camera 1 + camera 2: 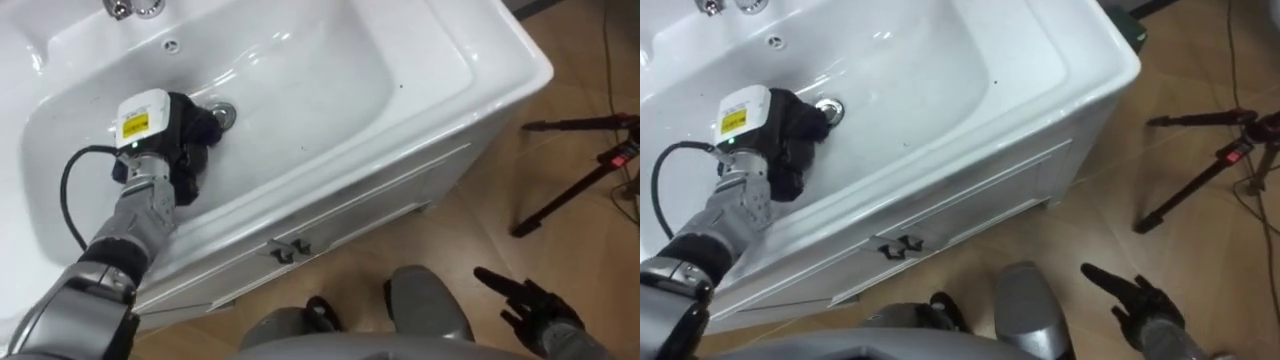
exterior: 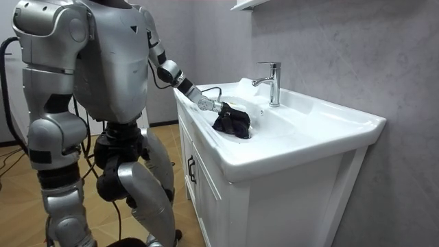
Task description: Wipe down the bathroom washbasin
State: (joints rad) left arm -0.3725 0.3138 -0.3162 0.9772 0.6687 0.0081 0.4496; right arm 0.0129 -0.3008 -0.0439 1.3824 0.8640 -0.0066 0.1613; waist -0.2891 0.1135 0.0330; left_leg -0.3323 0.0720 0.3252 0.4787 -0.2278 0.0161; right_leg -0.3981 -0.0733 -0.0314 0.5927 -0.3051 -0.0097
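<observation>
Left eye view showed the left hand (image 1: 158, 160) down in the basin (image 1: 330, 85), against the black cloth (image 1: 200, 128). The cloth lay bunched just beyond the hand, to the right, touching the drain (image 1: 224, 113). Whether the hand gripped or merely pressed it could not be told. Unwiped bowl stretched rightward. The right hand (image 1: 530, 305) hung relaxed and empty, well apart.

**Around the Washstand**

A white cabinet (image 1: 330, 215) with a pair of dark handles (image 1: 288, 248) where its doors meet stands on a wooden floor (image 1: 570, 70). A black tripod (image 1: 600, 172) is spread on the floor, well apart from the cabinet. A chrome tap (image 2: 273, 82) stands upright before a grey wall (image 2: 343, 48), and a white shelf (image 2: 250, 4) hangs above.
</observation>
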